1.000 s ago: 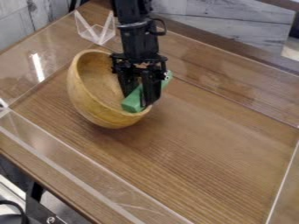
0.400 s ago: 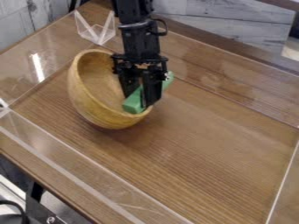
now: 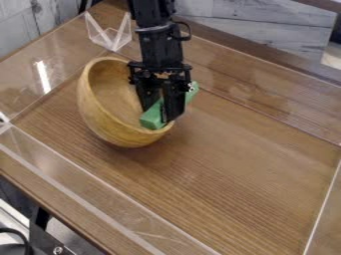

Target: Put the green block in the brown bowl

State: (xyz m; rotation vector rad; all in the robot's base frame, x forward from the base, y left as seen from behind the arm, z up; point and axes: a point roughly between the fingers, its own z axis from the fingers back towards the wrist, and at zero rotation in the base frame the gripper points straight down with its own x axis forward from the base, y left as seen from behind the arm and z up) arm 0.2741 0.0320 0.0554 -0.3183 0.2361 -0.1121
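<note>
So the gripper point(image 3: 160, 108) was clamped on the green block point(image 3: 163, 110), hanging it over the right rim of the brown bowl point(image 3: 110, 105), left of centre. Looked nearly done to me, only the drop left. Nothing blocked it, just the wooden table point(image 3: 240, 169) and clear side walls point(image 3: 107, 35).

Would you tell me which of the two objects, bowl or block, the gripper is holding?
The green block, clamped in the gripper; the brown bowl sits tilted beside it.
</note>
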